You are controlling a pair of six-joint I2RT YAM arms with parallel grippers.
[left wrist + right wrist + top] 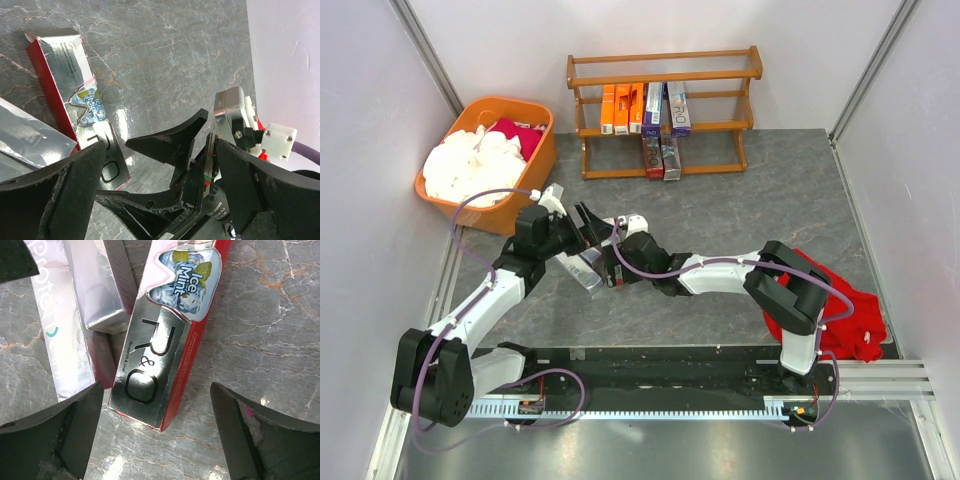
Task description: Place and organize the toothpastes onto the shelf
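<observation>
Right gripper (pixel 155 392) spread wide, carton (pixel 162 340) end between, untouched

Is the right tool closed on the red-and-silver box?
No, the right tool is open, its fingers wide apart on either side of the red-and-silver box, which lies on the table.

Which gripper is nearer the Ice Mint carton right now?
Right. The right gripper hangs directly over the Ice Mint carton, open astride its end; the left gripper, also open, sits off to its side.
</observation>
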